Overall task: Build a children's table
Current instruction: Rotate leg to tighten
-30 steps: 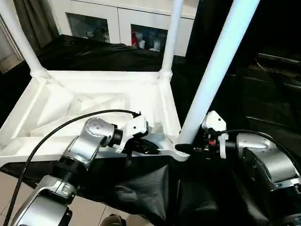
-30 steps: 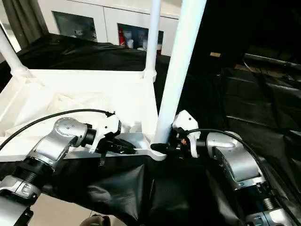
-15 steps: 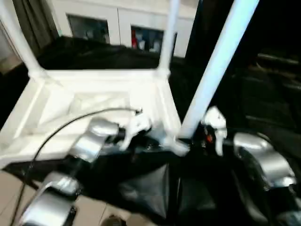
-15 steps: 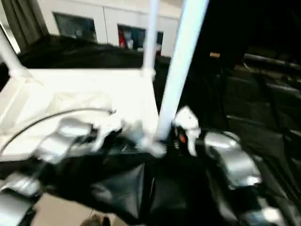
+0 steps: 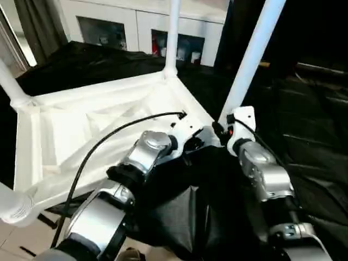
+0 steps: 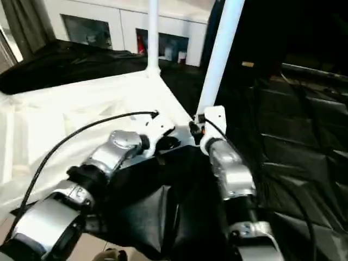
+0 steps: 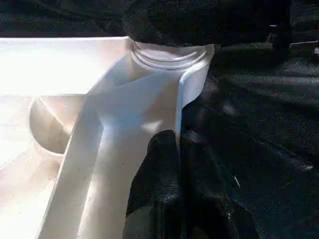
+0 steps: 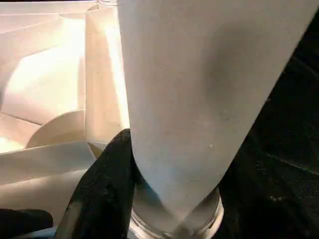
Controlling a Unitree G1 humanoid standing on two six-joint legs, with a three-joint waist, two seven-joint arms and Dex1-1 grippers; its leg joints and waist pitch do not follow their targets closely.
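- Two silver forearms reach forward from our shoulders and meet at the near corner of the upturned tabletop (image 5: 81, 125), which lies ribbed side up on a black-draped surface (image 5: 304, 125).
- Our left end effector (image 7: 178, 149) has its two black fingers pressed together on the tabletop's thin white rim, just short of the round corner socket (image 7: 169, 54); the rim's edge runs into the seam between them.
- Our right end effector (image 5: 218, 130) comes in from the other side of that corner, wrist level, and is pinching the leg (image 5: 250, 57) at its base. In the right wrist view one black finger (image 8: 107, 184) lies flat against the white tube just above the flared end seated in the socket.
- Three more legs show: one upright at the far corner (image 5: 173, 32), one at the left corner (image 5: 10, 87), and the flared end of another at the lower left edge (image 5: 12, 205).
- A black cable (image 5: 103, 142) arcs over our left forearm.
- Behind the surface stands a white cabinet (image 5: 136, 27) with glass doors; small items sit inside, too small to name.
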